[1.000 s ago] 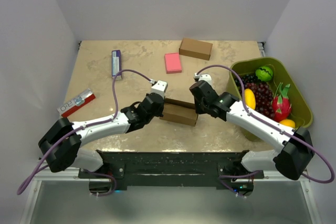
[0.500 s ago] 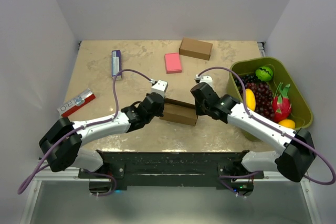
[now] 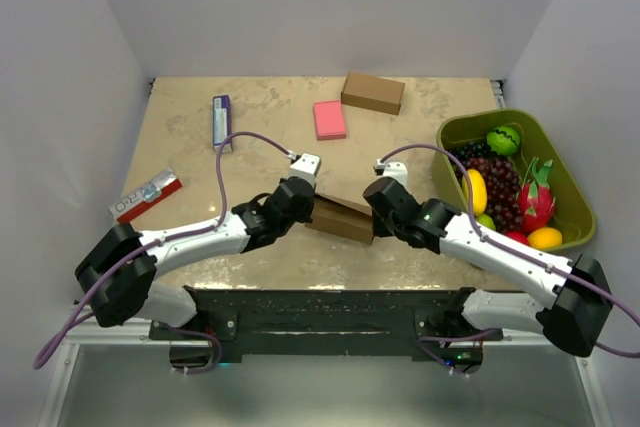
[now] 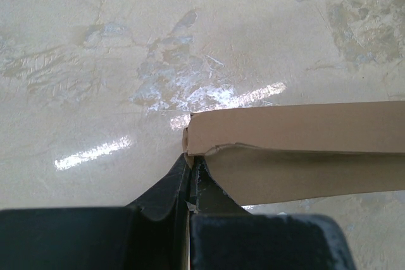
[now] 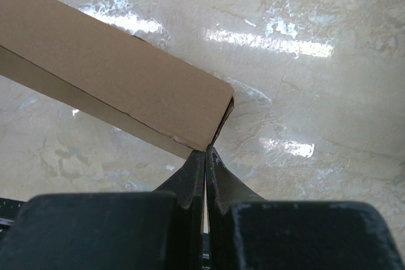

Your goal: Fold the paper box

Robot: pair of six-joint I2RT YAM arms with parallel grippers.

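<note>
The left arm's jaws are clamped on a thin edge at the left end of the plain brown thin-cardboard paper box (image 3: 342, 218), which sits at the near middle of the beige marbled surface (image 3: 265, 122), between the two arms. The right arm's jaws are pressed together, tips touching the box's right-end corner.

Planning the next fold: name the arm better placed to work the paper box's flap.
Right, likely: the left gripper seems shut on the wall at the paper box's left end; the right gripper, shut, is at the flap's right end.
</note>
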